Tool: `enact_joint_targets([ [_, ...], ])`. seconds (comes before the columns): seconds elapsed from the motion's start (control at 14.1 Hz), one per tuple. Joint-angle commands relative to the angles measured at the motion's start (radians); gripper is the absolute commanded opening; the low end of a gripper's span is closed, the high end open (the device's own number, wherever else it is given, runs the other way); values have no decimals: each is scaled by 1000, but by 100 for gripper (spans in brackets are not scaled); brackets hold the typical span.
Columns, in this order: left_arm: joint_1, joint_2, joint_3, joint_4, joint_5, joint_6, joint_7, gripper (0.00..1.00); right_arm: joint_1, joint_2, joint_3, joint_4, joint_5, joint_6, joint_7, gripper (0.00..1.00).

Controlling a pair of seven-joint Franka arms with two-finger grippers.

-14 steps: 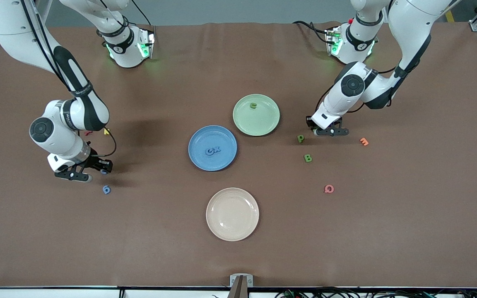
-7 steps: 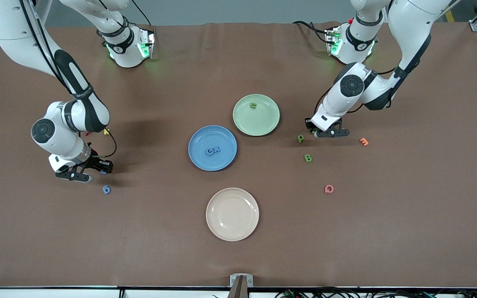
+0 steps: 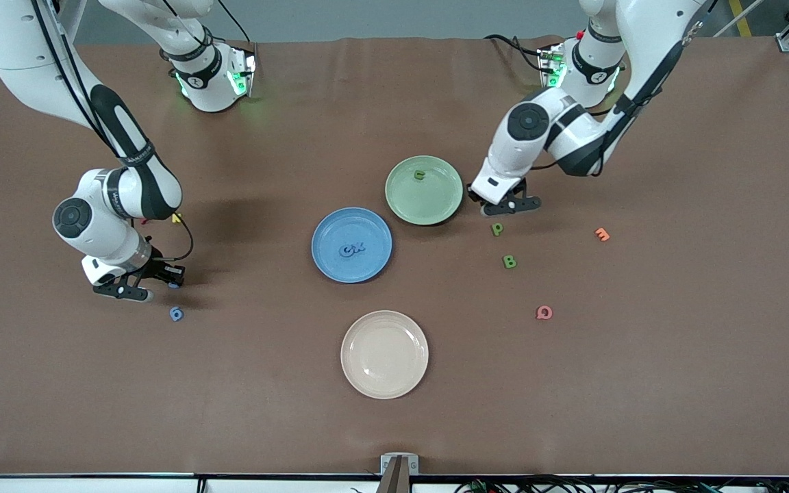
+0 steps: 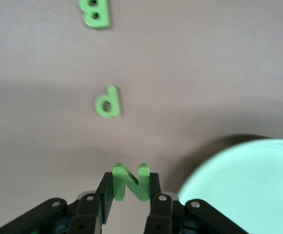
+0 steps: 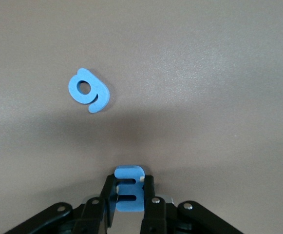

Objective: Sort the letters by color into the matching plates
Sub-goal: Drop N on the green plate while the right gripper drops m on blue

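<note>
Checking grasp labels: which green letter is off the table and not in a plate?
The green N, shut in the left gripper beside the green plate; P and B lie on the table.

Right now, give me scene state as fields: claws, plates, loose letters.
left claw: shut on green N, by the green plate
right claw: shut on blue letter, toward the right arm's end
green plate: one green letter
blue plate: two blue letters
loose: green P, green B, blue 6
</note>
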Motion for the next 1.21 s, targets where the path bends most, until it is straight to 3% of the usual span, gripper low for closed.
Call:
enact_joint_targets([
  [0.0, -84, 21, -5, 33, 6, -28, -118, 21, -17, 2, 19, -2, -12, 2, -4, 0],
  [0.14, -139, 65, -4, 66, 1, -29, -172, 21, 16, -27, 22, 3, -9, -53, 45, 0],
  [0.28, -193, 108, 2, 98, 6, -35, -219, 21, 85, -84, 31, 23, -9, -192, 199, 0],
  [0.5, -251, 123, 31, 106, 9, -37, -238, 22, 284, -141, 36, 30, 3, -253, 535, 0],
  [0.85, -328, 131, 99, 104, 10, -42, -238, 26, 578, -111, 33, 153, 55, -256, 980, 0],
  [0.92, -327, 131, 99, 104, 12, -42, -238, 38, 616, -88, 33, 179, 55, -256, 1051, 1],
  [1.0, -327, 131, 99, 104, 12, -42, -238, 65, 642, -69, 33, 202, 55, -256, 1102, 4],
  [1.07, -325, 130, 99, 104, 12, -42, -237, 96, 664, -57, 33, 217, 55, -256, 1142, 16],
  [1.14, -318, 125, 99, 104, 13, -45, -235, 99, 673, -54, 33, 224, 55, -257, 1156, 67],
])
